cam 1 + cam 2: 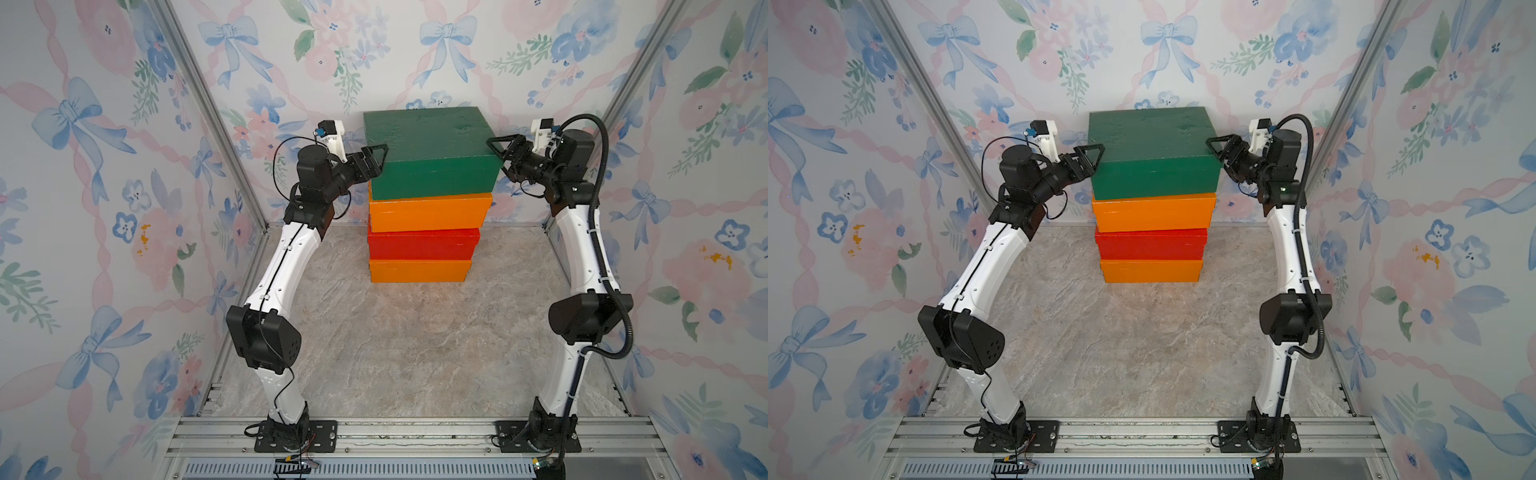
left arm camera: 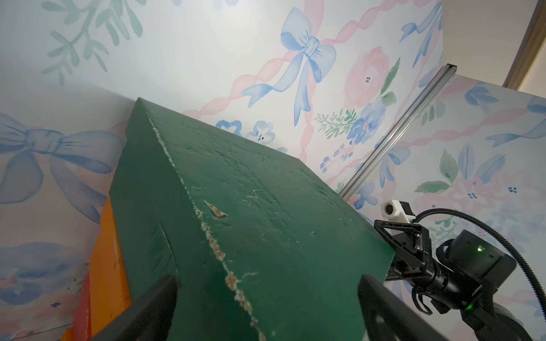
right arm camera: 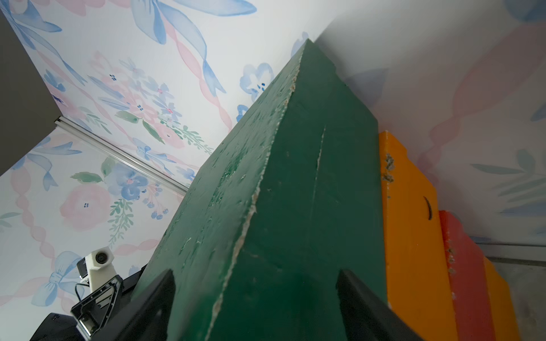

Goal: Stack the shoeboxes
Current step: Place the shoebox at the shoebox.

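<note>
**Green box on top: now let go cleanly**

From their bases at the near rail, the left arm (image 1: 282,270) and right arm (image 1: 582,249) rise over the bare marbled surface (image 1: 395,353) toward the stack at its far side. There the shoeboxes sit one on another. The lower orange shoebox (image 1: 419,271) is on the surface, then the red shoebox (image 1: 422,245), the upper orange shoebox (image 1: 430,214), and the green shoebox (image 1: 432,141) on top, roughly square to the rest.

The left jaws and right jaws are spread. Each pair straddles the top edge of one end of the green shoebox, one finger over the lid and the other beside the end wall. Whether any finger touches the card I cannot tell.

The stacking looks all but done, and what is left is the release. Both pairs should be wide before anything moves. Then each arm should draw straight outward from its end, evenly on both sides, so nothing drags or twists the top box. The pile is tall and stands close to the back wall (image 1: 374,62), so a nudge could shift it.
</note>
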`<state>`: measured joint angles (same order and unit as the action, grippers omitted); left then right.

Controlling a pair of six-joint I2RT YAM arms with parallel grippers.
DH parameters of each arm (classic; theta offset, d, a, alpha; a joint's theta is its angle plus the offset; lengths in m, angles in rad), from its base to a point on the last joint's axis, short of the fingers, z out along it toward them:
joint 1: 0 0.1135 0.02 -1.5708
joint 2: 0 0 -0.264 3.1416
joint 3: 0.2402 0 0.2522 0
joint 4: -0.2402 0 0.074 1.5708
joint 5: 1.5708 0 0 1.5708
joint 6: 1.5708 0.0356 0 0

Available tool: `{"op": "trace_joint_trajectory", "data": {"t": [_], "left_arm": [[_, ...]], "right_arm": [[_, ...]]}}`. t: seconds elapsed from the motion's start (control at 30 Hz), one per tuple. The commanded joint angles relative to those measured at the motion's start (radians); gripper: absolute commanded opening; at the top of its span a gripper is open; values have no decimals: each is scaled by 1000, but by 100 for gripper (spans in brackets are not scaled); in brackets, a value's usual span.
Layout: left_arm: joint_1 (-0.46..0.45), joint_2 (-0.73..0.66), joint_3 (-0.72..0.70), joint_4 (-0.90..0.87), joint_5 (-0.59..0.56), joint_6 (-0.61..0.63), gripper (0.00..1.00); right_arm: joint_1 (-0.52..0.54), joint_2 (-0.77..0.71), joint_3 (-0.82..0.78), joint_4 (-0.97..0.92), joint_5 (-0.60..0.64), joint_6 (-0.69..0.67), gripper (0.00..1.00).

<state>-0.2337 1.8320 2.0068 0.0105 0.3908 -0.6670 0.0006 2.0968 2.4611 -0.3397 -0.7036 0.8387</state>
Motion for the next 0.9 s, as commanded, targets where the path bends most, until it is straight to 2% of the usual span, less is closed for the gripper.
{"op": "trace_joint_trajectory", "data": {"t": [0.0, 0.27, 0.63, 0.87], "left_arm": [[10, 8, 4, 3, 16, -6, 98], [10, -1, 16, 4, 22, -15, 98], [6, -25, 15, 5, 50, -4, 97], [-3, -50, 9, 5, 54, 8, 97]], "right_arm": [[-4, 2, 30, -5, -21, 4, 85], [-4, -14, 9, 2, -30, -7, 86], [-1, -54, -33, 22, -56, -31, 98], [7, -84, -54, 8, -62, -62, 100]]}}
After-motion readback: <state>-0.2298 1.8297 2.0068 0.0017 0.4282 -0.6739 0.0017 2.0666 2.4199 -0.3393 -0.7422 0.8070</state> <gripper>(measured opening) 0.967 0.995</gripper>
